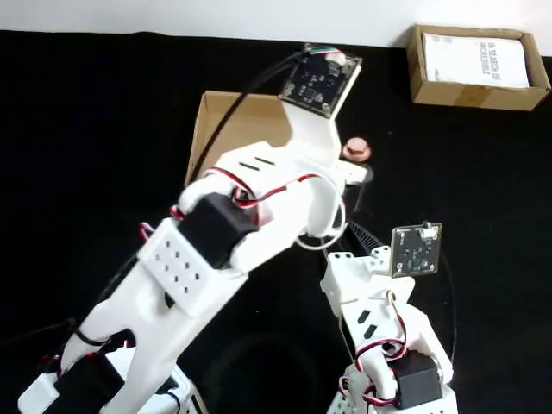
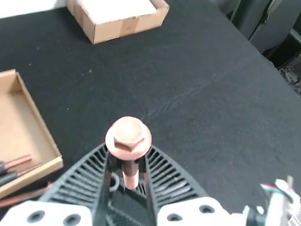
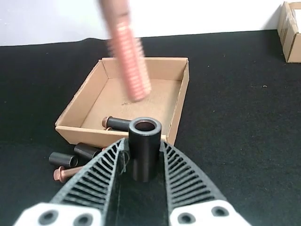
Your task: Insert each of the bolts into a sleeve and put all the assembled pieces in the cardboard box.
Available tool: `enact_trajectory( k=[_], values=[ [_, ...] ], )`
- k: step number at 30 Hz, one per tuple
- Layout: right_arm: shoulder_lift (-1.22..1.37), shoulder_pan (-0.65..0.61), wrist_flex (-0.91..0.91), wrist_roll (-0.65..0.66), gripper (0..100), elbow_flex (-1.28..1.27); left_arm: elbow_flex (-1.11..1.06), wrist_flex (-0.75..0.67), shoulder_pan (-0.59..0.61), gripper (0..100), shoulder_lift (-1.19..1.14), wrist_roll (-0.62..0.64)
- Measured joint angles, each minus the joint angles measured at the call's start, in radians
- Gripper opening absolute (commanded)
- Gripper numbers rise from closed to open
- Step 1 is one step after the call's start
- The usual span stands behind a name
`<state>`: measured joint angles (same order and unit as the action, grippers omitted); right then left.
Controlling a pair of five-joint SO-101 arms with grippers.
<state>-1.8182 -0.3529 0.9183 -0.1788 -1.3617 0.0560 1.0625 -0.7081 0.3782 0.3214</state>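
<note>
Grips a copper bolt (image 2: 128, 136) by the shank in the closed left tool (image 2: 128, 160), head up, over the black tabletop (image 2: 211, 94) near the cardboard box (image 2: 28, 136). Clamps a black sleeve (image 3: 145, 148) upright in the right tool (image 3: 144, 143), bore facing up, with the bolt's threaded end hanging above the opening, apart from it. Shows one assembled piece (image 3: 115, 124) lying inside the box, plus two loose sleeves (image 3: 63, 159) and a loose bolt (image 3: 66, 173) on the tabletop just outside its wall.
</note>
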Motion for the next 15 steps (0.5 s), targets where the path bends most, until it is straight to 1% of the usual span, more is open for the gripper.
enact_trajectory(
  k=[3,5,7,12,15],
  values=[
    [0.000,0.000,0.000,0.000,0.8,0.000,-0.034,-0.063,0.003,1,0.000,0.000],
    [0.000,0.000,0.000,0.000,0.8,0.000,-0.048,-0.078,0.002,1,0.000,0.000],
    [0.000,0.000,0.000,0.000,0.8,0.000,-0.055,-0.081,0.002,1,0.000,-0.008],
    [0.000,0.000,0.000,0.000,0.8,0.000,-0.055,-0.083,0.009,1,-0.002,-0.089],
    [0.000,0.000,0.000,0.000,0.8,0.000,-0.055,-0.083,0.026,1,-0.002,-0.098]
  ],
)
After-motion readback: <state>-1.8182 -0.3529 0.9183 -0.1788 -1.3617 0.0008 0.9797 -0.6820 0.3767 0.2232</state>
